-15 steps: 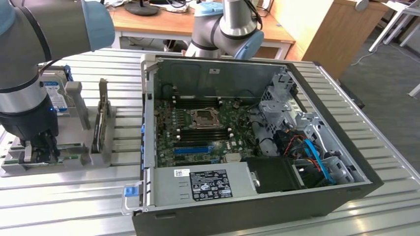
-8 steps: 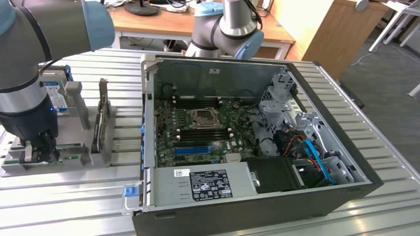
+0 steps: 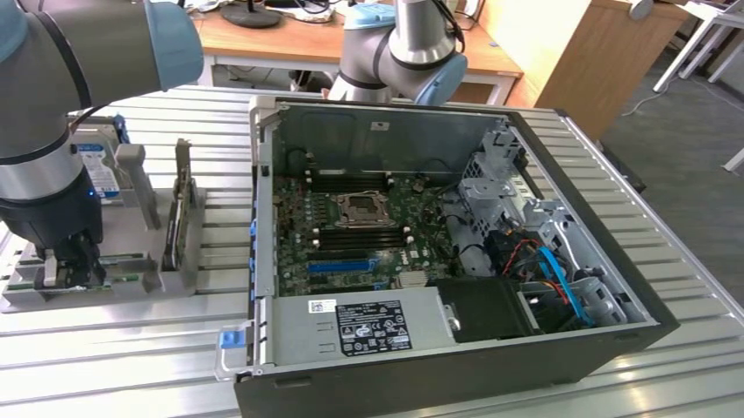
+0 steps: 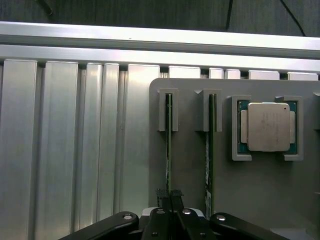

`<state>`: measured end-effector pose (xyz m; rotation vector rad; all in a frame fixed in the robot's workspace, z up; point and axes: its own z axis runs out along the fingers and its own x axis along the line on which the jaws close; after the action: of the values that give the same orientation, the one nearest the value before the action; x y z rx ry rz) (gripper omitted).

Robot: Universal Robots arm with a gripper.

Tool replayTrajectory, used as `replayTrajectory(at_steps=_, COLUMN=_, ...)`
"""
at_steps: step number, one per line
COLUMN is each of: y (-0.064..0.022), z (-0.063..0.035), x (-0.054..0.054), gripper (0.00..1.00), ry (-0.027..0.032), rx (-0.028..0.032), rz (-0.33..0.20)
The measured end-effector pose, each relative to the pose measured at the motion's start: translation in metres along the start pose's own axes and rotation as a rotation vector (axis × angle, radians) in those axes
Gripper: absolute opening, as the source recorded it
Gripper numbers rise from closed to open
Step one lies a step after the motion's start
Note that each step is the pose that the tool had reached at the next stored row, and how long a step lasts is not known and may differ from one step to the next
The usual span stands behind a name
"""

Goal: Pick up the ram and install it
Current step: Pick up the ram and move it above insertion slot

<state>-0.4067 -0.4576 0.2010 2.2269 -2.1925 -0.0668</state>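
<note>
Clamps end effector (image 4: pixel 170 197) onto middle of edge-standing ram (image 4: pixel 168 150) in grey holder (image 4: pixel 250 200), lengthwise straight ahead.

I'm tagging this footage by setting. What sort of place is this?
Likely a robotics lab bench for computer assembly: a robot arm over an aluminium slatted table, an open desktop case, a grey parts fixture holding a processor, and wooden desks behind.
</note>
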Motion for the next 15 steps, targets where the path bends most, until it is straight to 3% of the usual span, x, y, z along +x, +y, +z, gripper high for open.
replayTrajectory(at_steps=7, y=0.0, z=-0.0002, x=0.0, gripper=0.12, ry=-0.0001, rx=0.0002, rz=0.0)
replayTrajectory(at_steps=15, y=0.0003, z=-0.0086, x=-0.0002, gripper=0.12, ry=0.0, rx=0.0, rz=0.0)
